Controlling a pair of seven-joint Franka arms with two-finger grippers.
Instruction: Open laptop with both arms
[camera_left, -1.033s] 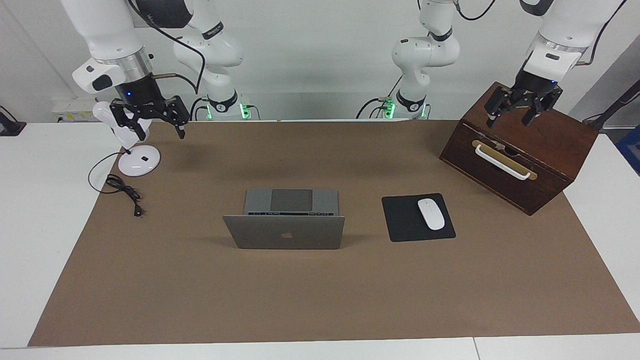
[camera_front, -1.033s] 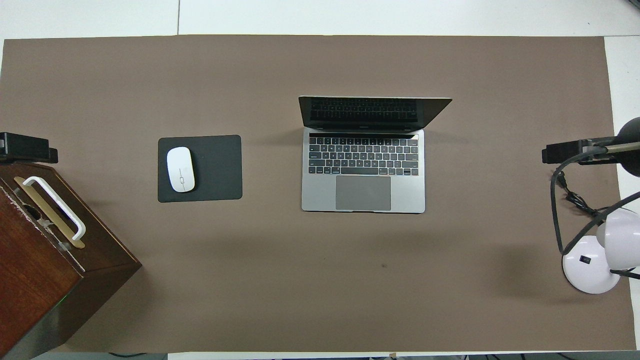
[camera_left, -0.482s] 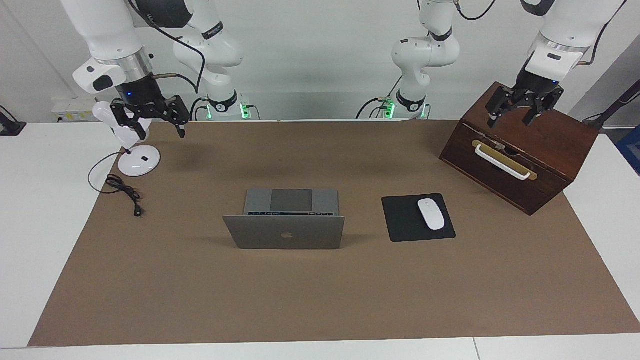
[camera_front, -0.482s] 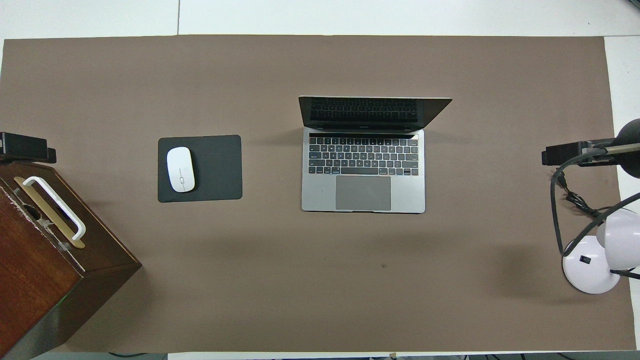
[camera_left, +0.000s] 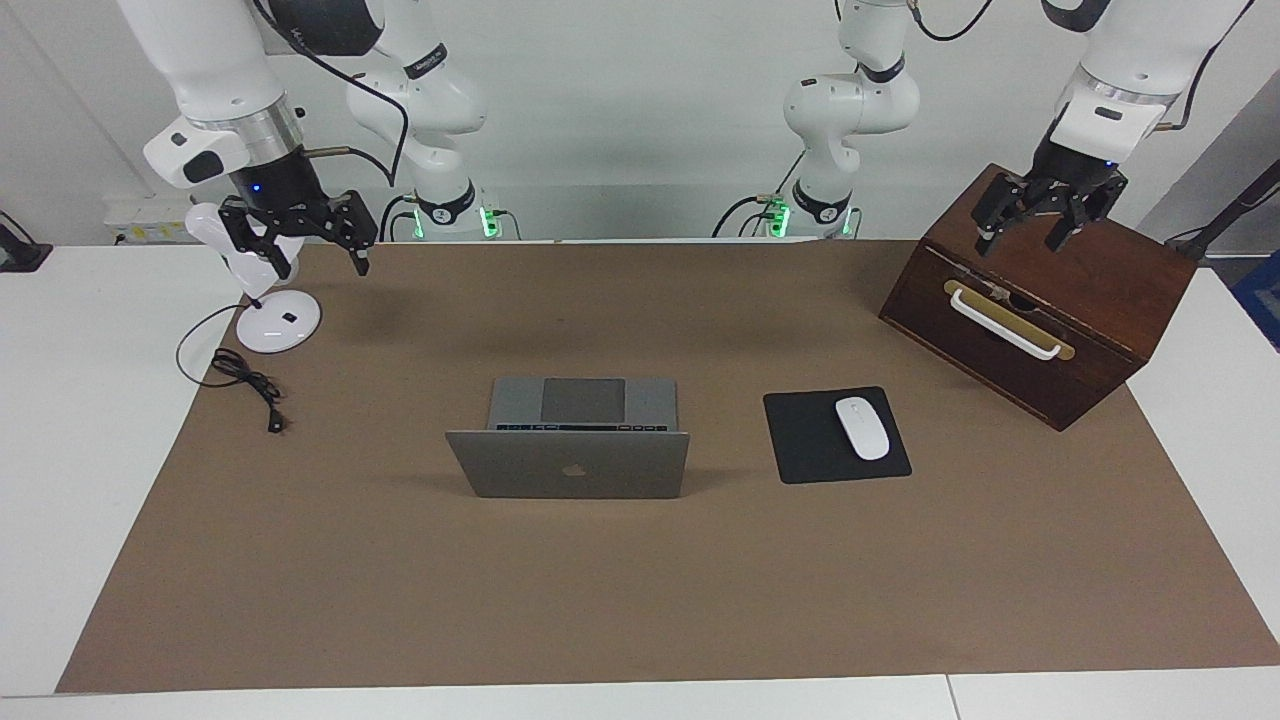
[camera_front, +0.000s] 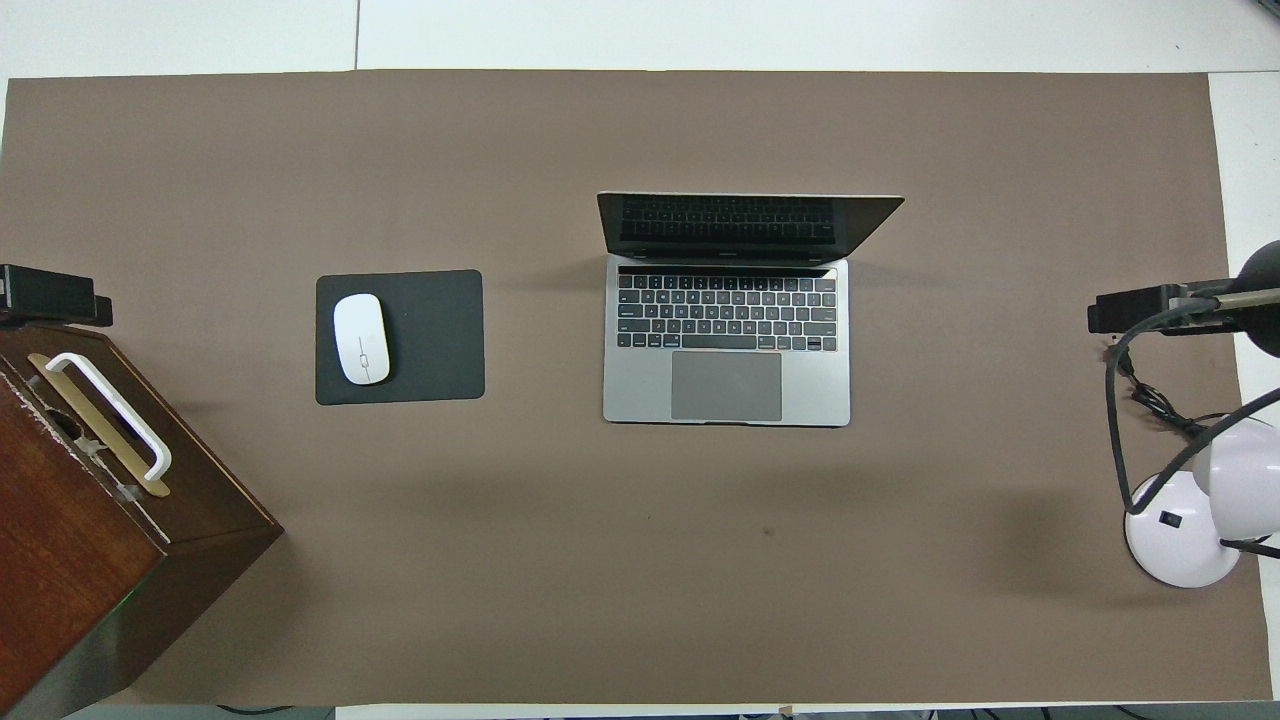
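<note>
The silver-grey laptop (camera_left: 570, 465) stands open in the middle of the brown mat, its lid upright with the apple logo showing. Its keyboard deck (camera_front: 727, 340) and trackpad show in the overhead view. My right gripper (camera_left: 300, 240) is open and empty, raised over the mat's edge beside the desk lamp, well away from the laptop; its tip shows in the overhead view (camera_front: 1150, 305). My left gripper (camera_left: 1040, 215) is open and empty, raised over the wooden box; its tip shows in the overhead view (camera_front: 50, 295).
A black mouse pad (camera_left: 810, 445) with a white mouse (camera_left: 862, 428) lies beside the laptop toward the left arm's end. A dark wooden box (camera_left: 1040, 310) with a white handle stands at that end. A white desk lamp (camera_left: 277, 322) and black cable (camera_left: 245, 380) are at the right arm's end.
The right gripper has barely moved near the lamp. The left gripper and the laptop have not visibly moved.
</note>
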